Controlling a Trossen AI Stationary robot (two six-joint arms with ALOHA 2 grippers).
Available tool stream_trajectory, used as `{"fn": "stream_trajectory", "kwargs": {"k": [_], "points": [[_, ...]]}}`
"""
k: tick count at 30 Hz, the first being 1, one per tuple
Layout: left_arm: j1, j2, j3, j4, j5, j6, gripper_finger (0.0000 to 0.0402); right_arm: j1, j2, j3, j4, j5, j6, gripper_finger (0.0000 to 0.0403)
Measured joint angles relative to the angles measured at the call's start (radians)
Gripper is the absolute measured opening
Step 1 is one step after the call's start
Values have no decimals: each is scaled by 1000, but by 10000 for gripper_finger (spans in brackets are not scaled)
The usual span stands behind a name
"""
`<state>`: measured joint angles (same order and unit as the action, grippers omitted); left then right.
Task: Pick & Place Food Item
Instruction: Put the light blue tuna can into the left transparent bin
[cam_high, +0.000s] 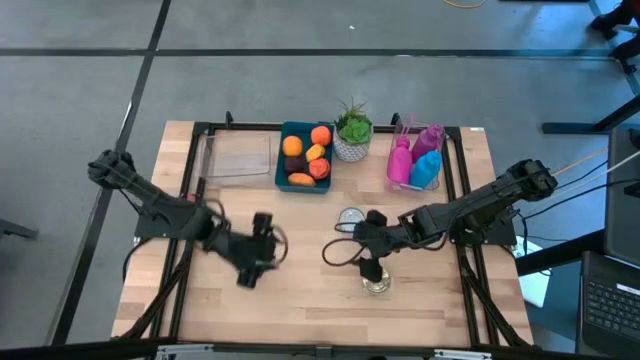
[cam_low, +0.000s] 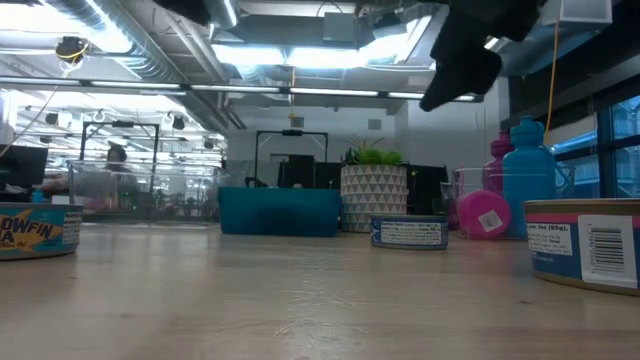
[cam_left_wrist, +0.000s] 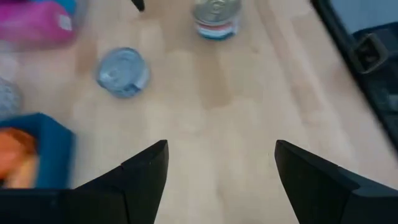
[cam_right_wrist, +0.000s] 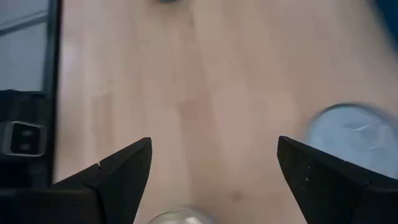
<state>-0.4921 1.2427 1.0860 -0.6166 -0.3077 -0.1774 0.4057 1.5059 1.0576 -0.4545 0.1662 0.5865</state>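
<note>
Two hands hang over the wooden tabletop (cam_high: 300, 300), both spread and holding nothing. Nearest, a small can (cam_high: 377, 283) stands upright just under the right hand (cam_high: 372, 262); the left hand (cam_high: 255, 262) hovers apart to its left over a third can. A second can (cam_high: 350, 217) sits a little farther back. At the far edge, the blue bin (cam_high: 283, 160) holds the fruit (cam_high: 307, 158), beside a potted plant (cam_high: 352, 133) and coloured bottles (cam_high: 415, 160). I'd judge the risk is a descending finger clipping the can's rim and tipping it, since the can sits off-centre between the right fingers.
</note>
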Motion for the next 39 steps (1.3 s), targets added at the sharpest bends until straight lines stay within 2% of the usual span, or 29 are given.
{"fn": "stream_trajectory", "kwargs": {"k": [5,10,13,18,22,39], "points": [[-132,57,-46,-88,-70,-236,281,37,63,0,-6,-77,149,341],[-182,167,-48,-242,-132,-394,281,55,119,0,-2,-107,210,341],[-201,237,-48,-279,-129,-402,281,56,129,-1,-3,-107,217,341],[-231,339,-47,-272,21,-420,281,56,128,0,-2,-106,217,341],[-258,374,-45,-265,65,-472,280,56,128,0,-2,-103,214,341],[-286,377,5,-251,67,-506,280,56,128,0,-2,-95,191,341]]}}
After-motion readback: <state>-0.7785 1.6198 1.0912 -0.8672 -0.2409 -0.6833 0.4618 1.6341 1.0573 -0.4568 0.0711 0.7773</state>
